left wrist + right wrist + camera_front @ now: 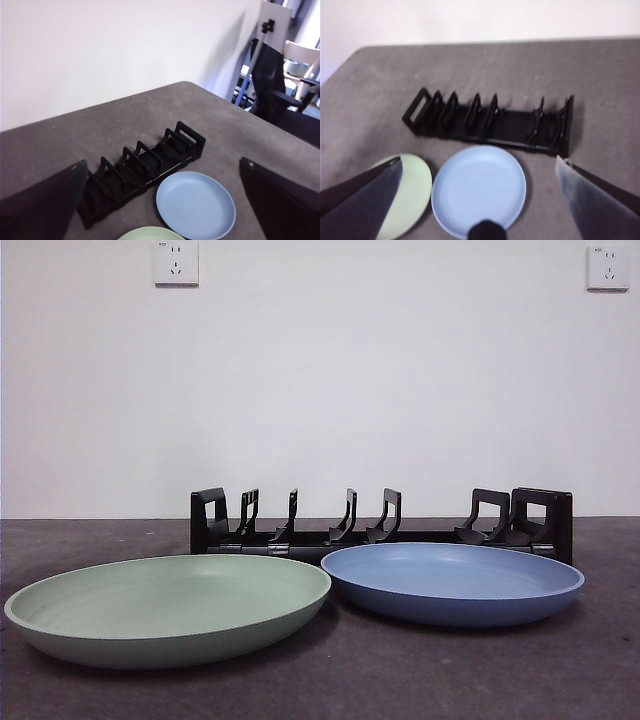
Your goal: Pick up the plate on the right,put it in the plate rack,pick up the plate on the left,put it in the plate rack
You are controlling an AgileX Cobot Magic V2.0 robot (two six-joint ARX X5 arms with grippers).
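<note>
**Two plates flat on the table, rack empty behind them**

We see the black plate rack standing along the far side of the grey table, its curved prongs upright and no plate in any slot. Just in front of it lie the blue plate on the right and the green plate on the left, side by side, rims nearly meeting. Our right gripper hangs above the blue plate with its jaws spread wide. Our left gripper is also high over the table, jaws wide apart, holding nothing.
</note>
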